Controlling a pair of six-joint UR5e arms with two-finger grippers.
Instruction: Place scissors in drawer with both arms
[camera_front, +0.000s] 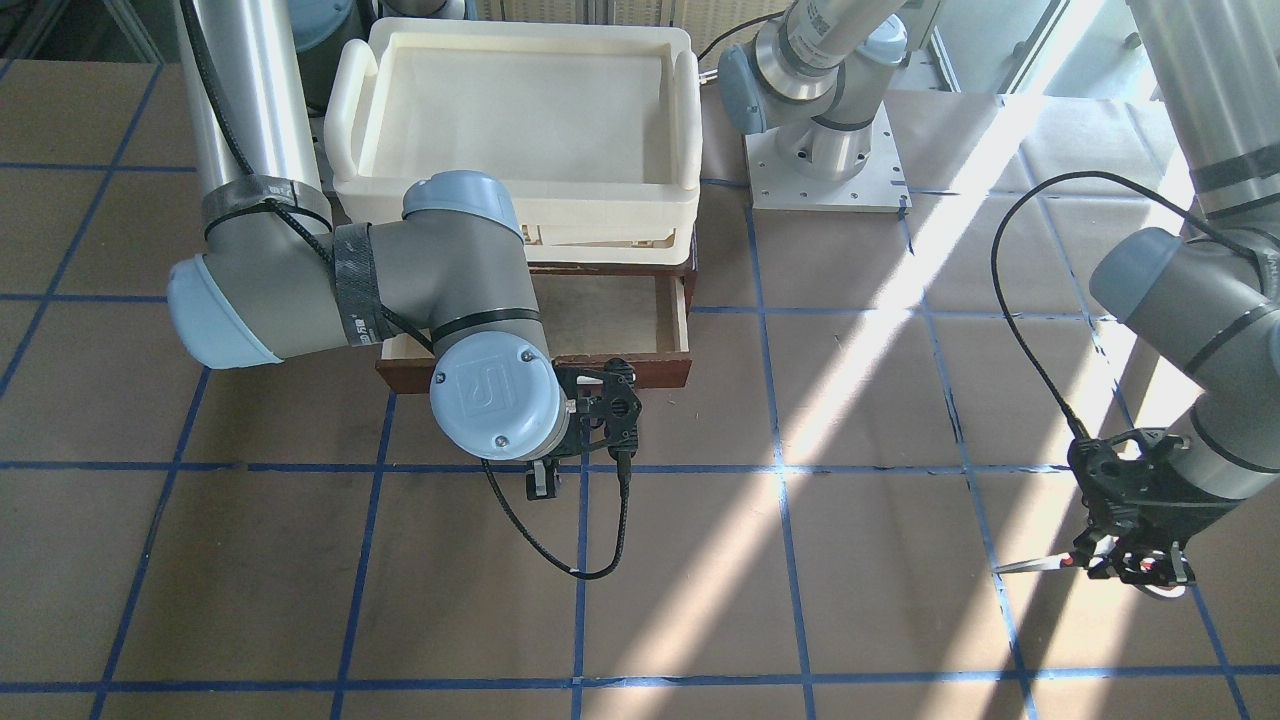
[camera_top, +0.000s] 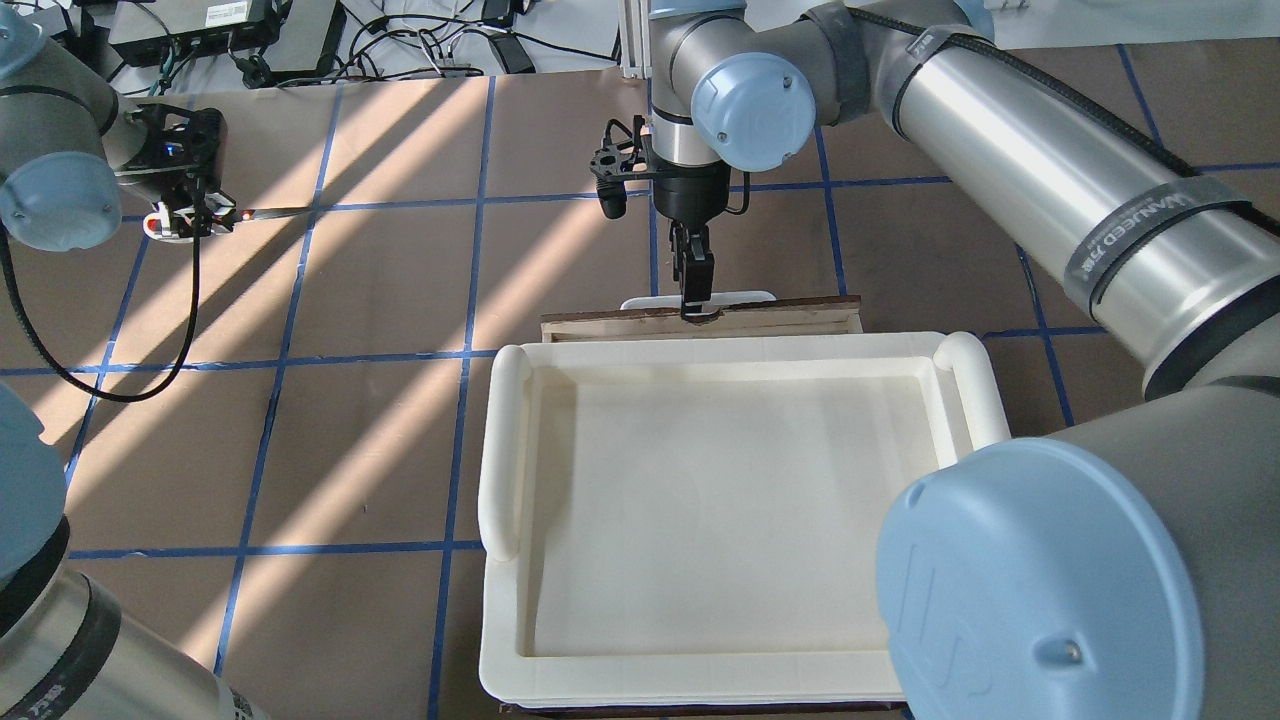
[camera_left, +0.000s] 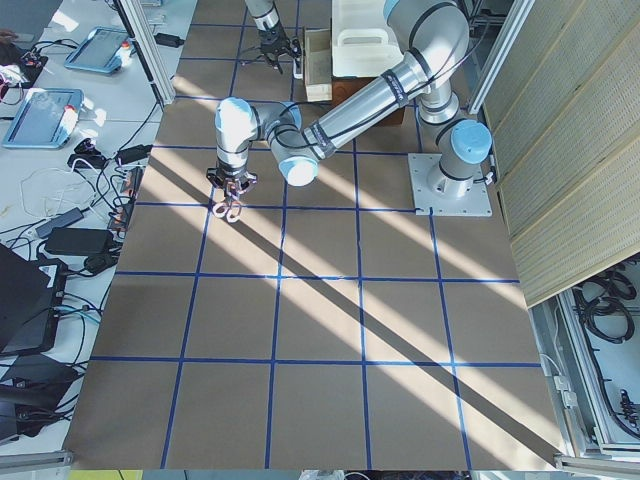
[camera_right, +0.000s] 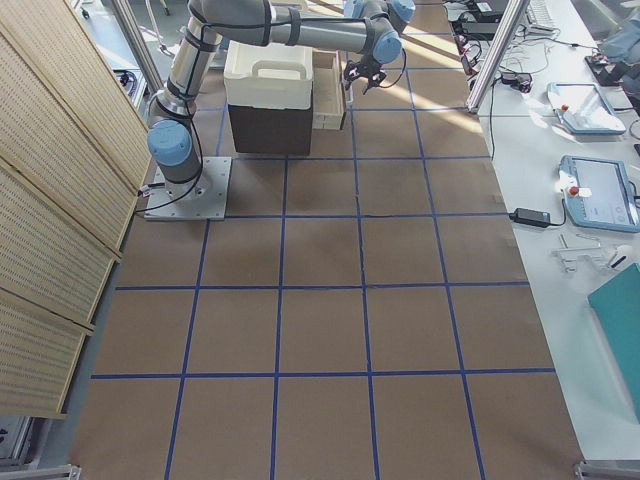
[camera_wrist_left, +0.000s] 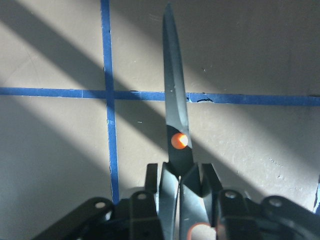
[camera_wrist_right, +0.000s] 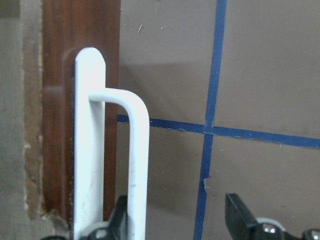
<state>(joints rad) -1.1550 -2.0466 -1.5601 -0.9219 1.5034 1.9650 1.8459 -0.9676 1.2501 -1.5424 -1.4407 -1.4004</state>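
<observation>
At the far left of the overhead view the left gripper (camera_top: 185, 205) has its fingers (camera_wrist_left: 209, 180) clamped on the scissors (camera_wrist_left: 175, 110) just behind the orange pivot. The blades are shut and point out flat over the taped table (camera_top: 400, 300), clear of it. The scissors are well apart from the drawer (camera_front: 665, 368). Toward the middle, the right gripper (camera_top: 693, 285) sits at the drawer's white bar handle (camera_wrist_right: 137, 165). Its fingers (camera_wrist_right: 239, 215) are apart, one close against the bar and the other off to the side, so it grips nothing. The drawer stands pulled out from under the cream-white tray (camera_top: 505, 450), its pale inside showing. The step in hand looks like the right gripper closing on the handle. The next move calls for the right arm to pull the drawer further open.
</observation>
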